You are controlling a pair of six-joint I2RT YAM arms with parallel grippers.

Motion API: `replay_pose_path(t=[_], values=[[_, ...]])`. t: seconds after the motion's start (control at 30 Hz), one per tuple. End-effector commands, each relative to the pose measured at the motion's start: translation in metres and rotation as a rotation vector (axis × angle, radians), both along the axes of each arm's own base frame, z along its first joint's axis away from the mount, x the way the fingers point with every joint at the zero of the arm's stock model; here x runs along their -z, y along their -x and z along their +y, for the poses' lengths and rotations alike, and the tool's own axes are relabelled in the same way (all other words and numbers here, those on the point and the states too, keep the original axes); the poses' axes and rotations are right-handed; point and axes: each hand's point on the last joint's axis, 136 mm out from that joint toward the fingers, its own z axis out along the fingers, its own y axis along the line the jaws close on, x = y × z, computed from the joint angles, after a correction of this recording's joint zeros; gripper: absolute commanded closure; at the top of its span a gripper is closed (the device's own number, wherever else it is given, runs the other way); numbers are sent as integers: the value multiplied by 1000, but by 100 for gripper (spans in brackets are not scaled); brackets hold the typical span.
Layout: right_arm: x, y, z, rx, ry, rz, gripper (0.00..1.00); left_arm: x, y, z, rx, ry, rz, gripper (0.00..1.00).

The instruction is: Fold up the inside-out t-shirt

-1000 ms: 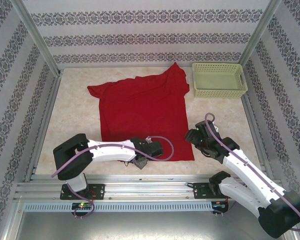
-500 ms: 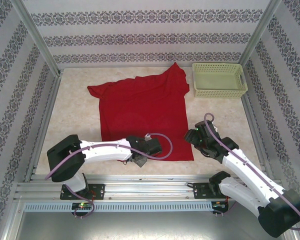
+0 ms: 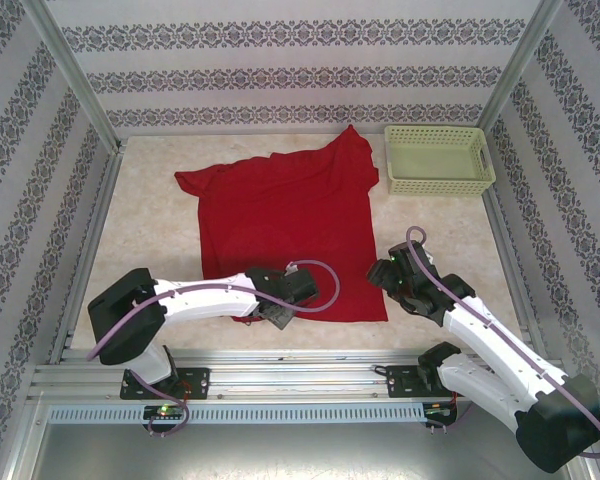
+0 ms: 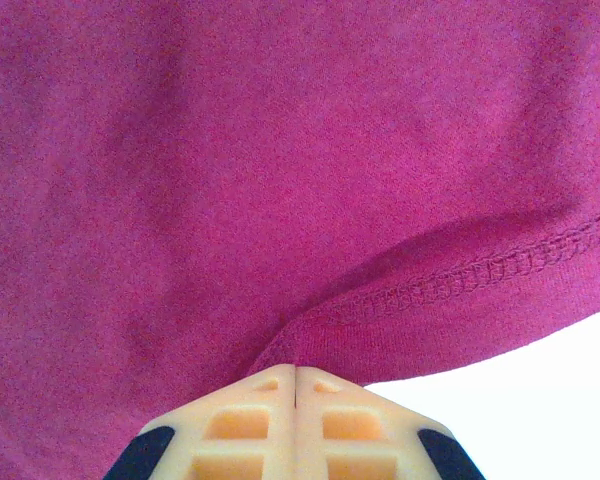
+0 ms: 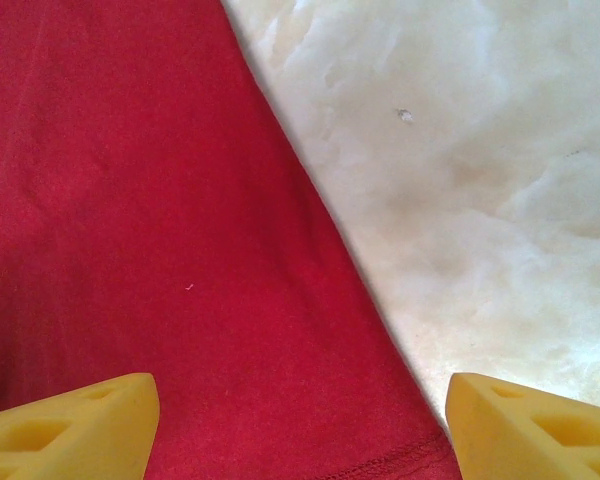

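Observation:
The inside-out t-shirt (image 3: 285, 215) lies spread on the marble table, bright red, one sleeve pointing to the far right. My left gripper (image 3: 270, 312) sits at its near hem, left of the middle. In the left wrist view the left gripper (image 4: 296, 370) is shut on a pinched fold of the stitched hem (image 4: 480, 268), with the red cloth (image 4: 230, 180) rising from the tips. My right gripper (image 3: 383, 275) hovers open over the shirt's near right corner. In the right wrist view the right gripper (image 5: 302, 405) spans the shirt's side edge, with the cloth (image 5: 130, 200) under its left finger and nothing pinched.
A pale green lattice basket (image 3: 438, 160) stands at the far right corner, close to the shirt's sleeve. Bare marble (image 5: 460, 200) runs to the right of the shirt. Patterned walls and metal posts enclose the table on three sides.
My left gripper has closed on the near hem and lifted a little, bunching the cloth there. The right arm has barely moved.

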Motion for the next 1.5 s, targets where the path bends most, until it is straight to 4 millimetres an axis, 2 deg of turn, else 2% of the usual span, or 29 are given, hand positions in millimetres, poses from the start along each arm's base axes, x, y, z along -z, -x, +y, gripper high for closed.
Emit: replay_pose_path(t=[0.0, 0.13, 0.33, 0.47, 0.57, 0.8, 0.93, 1.0, 1.07, 1.13, 1.3, 1.4, 1.47], values=[[3, 0, 9, -37, -15, -5, 24, -11, -8, -2, -39, 80, -24, 100], [-3, -5, 38, -138, -52, -68, 24, -30, -20, 0, -126, 207, -53, 100], [-13, -10, 99, -342, -89, -163, 23, -52, -32, -4, -201, 387, -71, 100], [-18, -12, 136, -499, -34, -236, 14, -59, -38, -5, -226, 457, -66, 100], [-18, -11, 161, -608, -5, -283, 11, -64, -41, -6, -233, 484, -72, 100], [-1, -6, 202, -783, 26, -322, 9, -72, -48, -3, -264, 544, -81, 100], [9, -7, 208, -797, 81, -328, 10, -76, -51, 1, -277, 560, -91, 100], [16, -15, 202, -757, 139, -307, 15, -77, -53, 1, -277, 566, -93, 100], [18, -20, 198, -731, 171, -308, 24, -78, -52, 1, -272, 565, -92, 100], [15, -23, 196, -709, 179, -327, 38, -79, -52, 2, -267, 563, -93, 100], [2, -30, 192, -676, 186, -360, 85, -73, -49, 1, -244, 562, -76, 100], [-9, -33, 195, -674, 150, -376, 97, -71, -43, -7, -204, 598, -51, 100], [-17, -33, 198, -675, 123, -387, 99, -69, -40, -9, -182, 613, -38, 99]])
